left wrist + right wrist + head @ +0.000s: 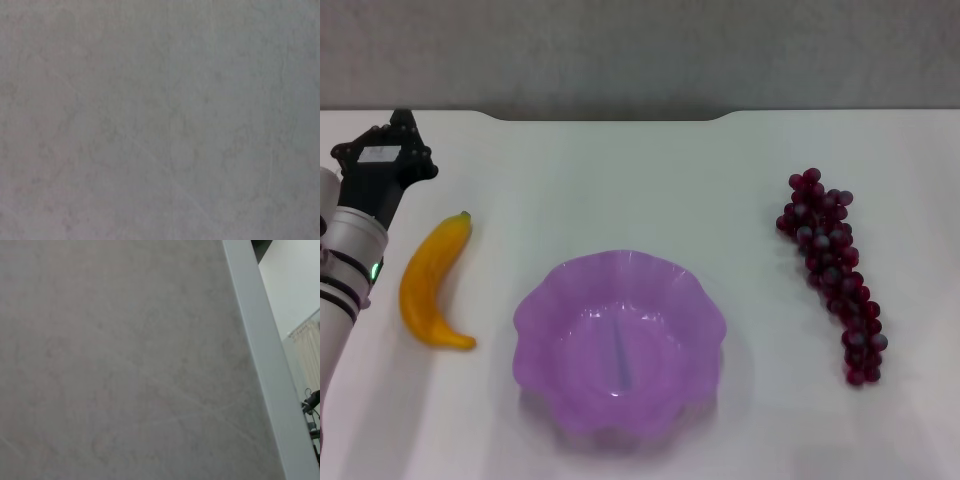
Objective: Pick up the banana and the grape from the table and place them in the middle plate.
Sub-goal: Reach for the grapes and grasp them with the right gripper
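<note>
At the far left of your head view, the left gripper [402, 125] sits above the table [620, 170], on the end of an arm that enters from the near-left edge. It points toward the far side of the table. Its fingers appear only as a dark cluster, so you cannot tell how far they are parted; nothing is visible in its hold. It is apart from the banana [428, 282], which lies just to its near right.

The banana rests flat on the table, left of the middle plate [535, 320] and clear of its rim. Its greenish tip points to the far side; its curved body bows toward the left.

The middle plate stands at the centre of the near half of the table. You see nothing inside it.

The grape [832, 272] lies on the table well to the right of the middle plate, not touching it. The bunch runs from far left to near right.

The right gripper does not appear in any view. Your left wrist view shows only a plain pale surface. Your right wrist view shows a similar surface with a pale upright edge [260, 355] beside it.
</note>
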`<state>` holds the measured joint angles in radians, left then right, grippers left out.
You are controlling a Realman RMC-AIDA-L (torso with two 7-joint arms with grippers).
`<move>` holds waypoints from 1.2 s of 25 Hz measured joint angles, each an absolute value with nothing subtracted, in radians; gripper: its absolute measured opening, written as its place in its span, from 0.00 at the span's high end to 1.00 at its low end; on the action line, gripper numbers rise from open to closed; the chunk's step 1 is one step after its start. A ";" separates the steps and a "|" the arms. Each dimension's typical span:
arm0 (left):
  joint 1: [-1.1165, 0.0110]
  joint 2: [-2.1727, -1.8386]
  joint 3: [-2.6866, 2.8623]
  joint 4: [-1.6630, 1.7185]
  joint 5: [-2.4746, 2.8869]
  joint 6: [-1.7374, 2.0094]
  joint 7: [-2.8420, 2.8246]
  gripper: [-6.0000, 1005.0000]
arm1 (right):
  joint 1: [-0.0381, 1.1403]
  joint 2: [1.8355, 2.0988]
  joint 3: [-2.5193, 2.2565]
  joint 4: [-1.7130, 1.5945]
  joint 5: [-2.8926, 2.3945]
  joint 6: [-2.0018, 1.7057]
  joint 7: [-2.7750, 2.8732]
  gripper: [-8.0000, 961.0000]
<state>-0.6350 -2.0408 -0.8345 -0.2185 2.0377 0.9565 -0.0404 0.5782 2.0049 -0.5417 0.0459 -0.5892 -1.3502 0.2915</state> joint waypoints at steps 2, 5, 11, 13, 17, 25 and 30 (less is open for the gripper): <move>-0.635 -2.041 -0.835 -0.213 2.033 0.946 -0.039 0.93 | 0.578 2.005 -0.559 0.046 -0.591 -1.357 0.292 0.99; -0.629 -2.041 -0.835 -0.213 2.033 0.944 -0.039 0.92 | 0.575 2.005 -0.587 0.046 -0.606 -1.362 0.292 0.97; -0.615 -2.041 -0.834 -0.212 2.038 0.942 0.007 0.91 | 0.583 2.002 -0.594 0.037 -0.704 -1.349 0.287 0.94; -0.611 -2.042 -0.833 -0.214 2.035 0.941 0.045 0.91 | 0.585 2.002 -0.593 0.036 -0.707 -1.349 0.289 0.90; -0.595 -2.043 -0.833 -0.235 2.037 0.945 0.082 0.90 | 0.591 2.002 -0.589 0.037 -0.705 -1.344 0.322 0.75; -0.577 -2.042 -0.833 -0.243 2.039 0.941 0.092 0.46 | 0.591 1.996 -0.618 0.012 -0.760 -1.248 0.427 0.43; -0.577 -2.041 -0.833 -0.239 2.035 0.900 0.093 0.26 | 0.593 1.996 -0.640 -0.017 -0.806 -1.115 0.482 0.35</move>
<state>-0.5767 -2.0406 -0.8332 -0.2389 2.0351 0.9000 0.0935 0.5925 1.9957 -0.6402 -0.0166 -0.8063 -1.1147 0.4817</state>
